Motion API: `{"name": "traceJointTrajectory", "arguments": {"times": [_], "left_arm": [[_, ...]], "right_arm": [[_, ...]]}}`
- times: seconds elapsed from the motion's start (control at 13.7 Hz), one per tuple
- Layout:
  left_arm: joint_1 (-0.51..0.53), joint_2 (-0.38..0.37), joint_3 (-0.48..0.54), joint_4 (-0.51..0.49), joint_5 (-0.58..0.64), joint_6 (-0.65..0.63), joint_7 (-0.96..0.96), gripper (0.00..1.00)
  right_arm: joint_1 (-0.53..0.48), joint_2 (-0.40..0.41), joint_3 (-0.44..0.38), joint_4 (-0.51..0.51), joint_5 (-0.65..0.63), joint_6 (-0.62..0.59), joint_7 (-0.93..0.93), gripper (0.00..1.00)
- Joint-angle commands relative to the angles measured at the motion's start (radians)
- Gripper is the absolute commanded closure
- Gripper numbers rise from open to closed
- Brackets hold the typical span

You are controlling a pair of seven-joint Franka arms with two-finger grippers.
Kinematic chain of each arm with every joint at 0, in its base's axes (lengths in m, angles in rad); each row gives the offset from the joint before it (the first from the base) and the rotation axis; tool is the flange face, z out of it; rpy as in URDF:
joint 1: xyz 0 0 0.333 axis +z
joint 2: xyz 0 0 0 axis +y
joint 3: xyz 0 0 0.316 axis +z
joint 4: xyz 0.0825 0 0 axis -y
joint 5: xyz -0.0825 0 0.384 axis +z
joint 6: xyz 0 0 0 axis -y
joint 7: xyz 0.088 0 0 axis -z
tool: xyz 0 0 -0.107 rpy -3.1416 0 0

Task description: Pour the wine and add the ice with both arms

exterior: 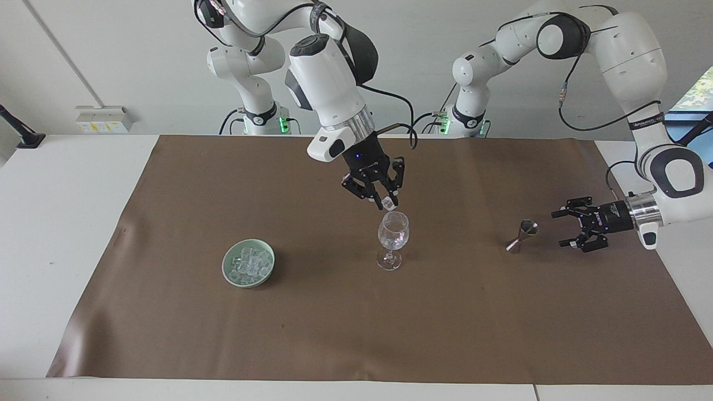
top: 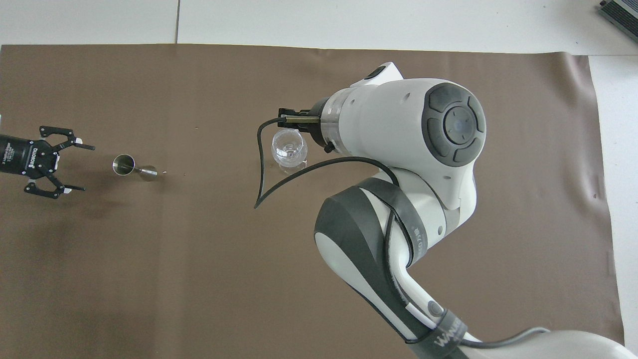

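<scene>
Above wine glass (exterior: 393, 231), right gripper (exterior: 385, 204), ice cube (exterior: 388, 204)

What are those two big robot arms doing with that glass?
The right claw is shut on a small ice cube and hangs just over the wine glass. More ice sits in the green bowl toward the right arm's end. The left claw is open beside the little metal measuring cup, not touching it.

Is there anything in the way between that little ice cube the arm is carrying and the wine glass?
Nothing visible. The right gripper holds the ice cube in its fingers just above the open rim of the wine glass, with only air between them.
</scene>
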Motion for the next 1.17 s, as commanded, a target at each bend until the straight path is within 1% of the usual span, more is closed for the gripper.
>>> {"name": "traceJointTrajectory", "arguments": {"times": [0.0, 0.29, 0.51, 0.66, 0.8, 0.95, 1.1], "left_arm": [[0.011, 0.009, -0.026, 0.103, 0.083, -0.05, 0.043, 0.0], [0.003, -0.002, -0.054, 0.211, 0.181, -0.079, 0.17, 0.0], [-0.004, -0.009, -0.056, 0.237, 0.204, -0.079, 0.286, 0.0], [-0.012, -0.035, -0.078, 0.277, 0.253, -0.078, 0.339, 0.0], [-0.026, -0.061, -0.1, 0.285, 0.308, -0.069, 0.389, 0.0], [-0.056, -0.1, -0.102, 0.285, 0.348, -0.062, 0.426, 0.0], [-0.095, -0.12, -0.098, 0.288, 0.388, -0.056, 0.46, 0.0]], "right_arm": [[-0.004, 0.009, 0.004, 0.012, 0.019, 0.012, 0.014, 0.96], [0.017, 0.023, 0.007, 0.003, 0.021, 0.014, 0.025, 0.98], [0.017, 0.012, 0.007, -0.023, 0.021, -0.001, 0.043, 0.98], [0.025, 0.023, 0.007, -0.034, 0.018, 0.011, 0.06, 0.98], [0.02, 0.023, 0.006, -0.048, 0.009, 0.011, 0.055, 0.98], [0.023, 0.026, 0.007, -0.05, 0.007, 0.012, 0.06, 0.98], [0.023, 0.032, 0.006, -0.05, 0.005, 0.014, 0.058, 0.98]]}}
